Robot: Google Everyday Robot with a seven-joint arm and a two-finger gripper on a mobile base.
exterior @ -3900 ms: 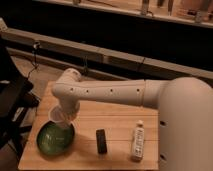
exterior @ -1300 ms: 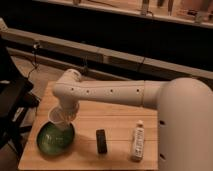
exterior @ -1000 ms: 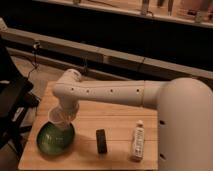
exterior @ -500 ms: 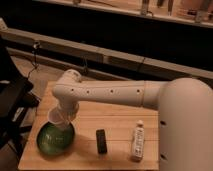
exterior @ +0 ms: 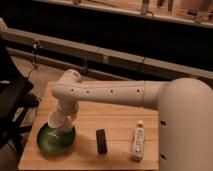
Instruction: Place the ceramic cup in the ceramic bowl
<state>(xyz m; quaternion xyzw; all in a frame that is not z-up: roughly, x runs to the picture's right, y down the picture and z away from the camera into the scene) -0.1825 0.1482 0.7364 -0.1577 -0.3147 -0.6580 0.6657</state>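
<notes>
The green ceramic bowl (exterior: 49, 143) sits at the front left of the wooden table (exterior: 117, 117). My gripper (exterior: 63, 123) hangs from the white arm just over the bowl's far rim. It is open at the white ceramic cup (exterior: 55, 120), which is tilted and sits low over the bowl's far side. I cannot tell whether the cup touches the bowl.
A small black block (exterior: 101, 141) lies on the table right of the bowl. A slim white bottle (exterior: 137, 142) lies further right, near my white body. A dark chair (exterior: 12, 102) stands left of the table. A rail and cables run behind.
The gripper has opened and the cup has sunk slightly toward the bowl. Nothing else has moved.
</notes>
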